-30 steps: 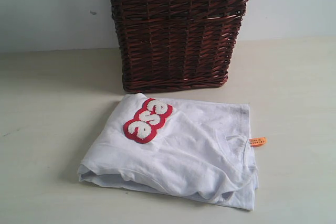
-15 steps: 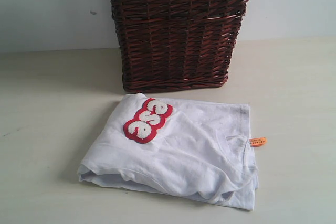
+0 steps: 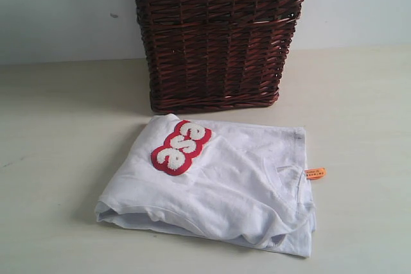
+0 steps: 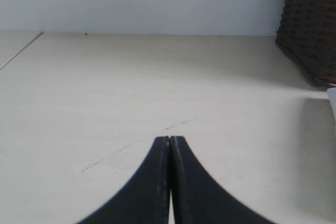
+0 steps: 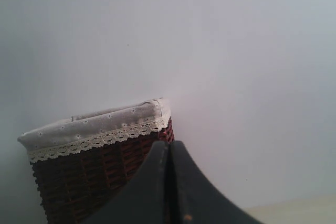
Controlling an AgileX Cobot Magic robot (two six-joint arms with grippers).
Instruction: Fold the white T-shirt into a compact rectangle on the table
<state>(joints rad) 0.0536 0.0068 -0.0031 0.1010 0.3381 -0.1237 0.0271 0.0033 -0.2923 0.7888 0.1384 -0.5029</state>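
The white T-shirt (image 3: 225, 184) lies folded into a rough rectangle on the beige table (image 3: 58, 158), just in front of the basket. Its red band with fuzzy white lettering (image 3: 182, 147) faces up at the far left corner, and the small orange tag (image 3: 315, 173) sticks out on the right side. Neither gripper shows in the exterior view. My left gripper (image 4: 170, 139) is shut and empty above bare table (image 4: 105, 93), with a sliver of the shirt (image 4: 333, 100) at the frame's edge. My right gripper (image 5: 169, 144) is shut, raised and pointing at the wall.
A dark brown wicker basket (image 3: 218, 36) stands behind the shirt against the white wall (image 3: 58, 11). Its lace-trimmed cloth liner (image 5: 94, 127) shows in the right wrist view, and its side (image 4: 310, 24) in the left wrist view. A table edge (image 4: 21, 51) runs at the far left.
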